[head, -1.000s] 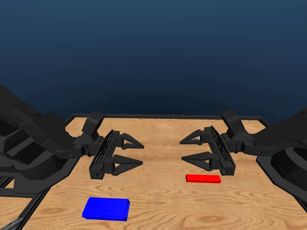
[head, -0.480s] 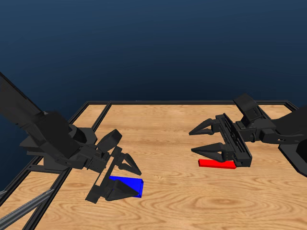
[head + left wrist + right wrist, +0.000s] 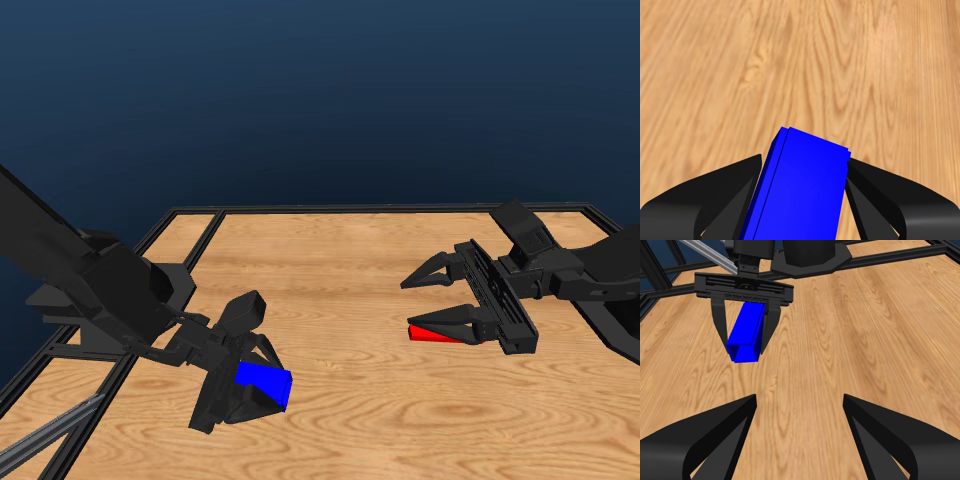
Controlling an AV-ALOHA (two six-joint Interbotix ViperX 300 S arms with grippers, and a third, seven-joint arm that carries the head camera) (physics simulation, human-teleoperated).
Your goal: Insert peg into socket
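Observation:
The blue socket [image 3: 264, 383] sits between the fingers of my left gripper [image 3: 262, 392] at the table's front left. In the left wrist view both jaws press against the sides of the socket [image 3: 802, 195]. The right wrist view shows the same hold from the front, with the socket's [image 3: 746, 335] hollow end facing the camera. The red peg [image 3: 432, 334] lies flat on the table at the right. My right gripper [image 3: 408, 307] stands open just above it, its lower jaw covering part of the peg. The peg is out of the right wrist view.
A black frame [image 3: 380, 209] edges the wooden table [image 3: 350, 290]. The left arm's bulky links [image 3: 90, 290] fill the front left and the right arm's base [image 3: 610, 290] the far right. Bare wood lies between the two grippers.
The head camera has shifted. My left gripper has closed in on the socket, which now looks tilted in its fingers. The right gripper has dropped slightly over the peg.

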